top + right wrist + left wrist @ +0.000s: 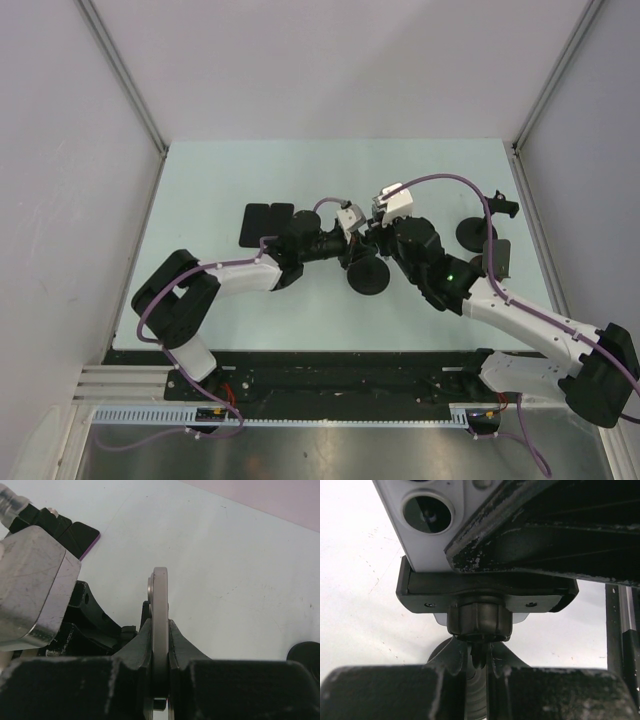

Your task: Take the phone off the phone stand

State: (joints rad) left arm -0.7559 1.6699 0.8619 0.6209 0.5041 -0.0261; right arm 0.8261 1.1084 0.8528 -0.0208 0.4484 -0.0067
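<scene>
Phone (432,535): pale silver-white body, back toward the left wrist camera, one full camera lens (427,514) at upper left of that frame. Seated in the stand's cradle. Edge-on in the right wrist view, a thin grey slab rising from lower centre. Not made out in the top view, under the two wrists.
Phone stand (479,611): black. Cradle (420,591) spans mid-frame along the phone's lower edge, ribbed nut (492,625) just below it, neck (476,690) dropping to bottom centre.
Round base (368,281): flat on the table (230,180), just below centre of the top view, where both arms meet.
Left gripper (478,672): closed around the neck just under the nut, one scuffed finger on either side, along the bottom of the left wrist frame.
Right gripper (160,642): clamped on the phone's thin edge, a finger pressed against each face. One dark finger also fills the upper right of the left wrist frame, overlapping the phone.
Second stand (478,236): right of centre in the top view, apart from both grippers.
Dark flat pieces (266,222): two, side by side, upper left of centre, beside the left arm's wrist.
</scene>
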